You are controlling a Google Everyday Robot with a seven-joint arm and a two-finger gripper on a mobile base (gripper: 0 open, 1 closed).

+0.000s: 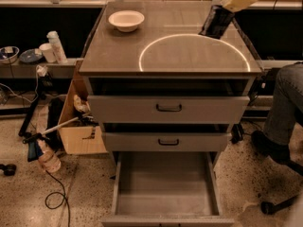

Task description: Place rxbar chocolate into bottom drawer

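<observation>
— Where's the gripper (230,4)?
— Over the tabletop's (189,63) rear right corner, clamped on the top end of the bar (217,21).
— And the bar?
— It hangs tilted, lower end over the tabletop in the picture. I can't tell if it touches.
— The drawer (165,188)?
— Pulled out below the front edge, well apart from the bar.
— Anything else?
— A bowl (126,20) near the rear left corner.

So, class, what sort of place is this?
Probably a robotics lab: grey cabinet, bottom drawer open, loose cables on the floor, and the gripper holding the rxbar chocolate at the cabinet top's far right.
</observation>
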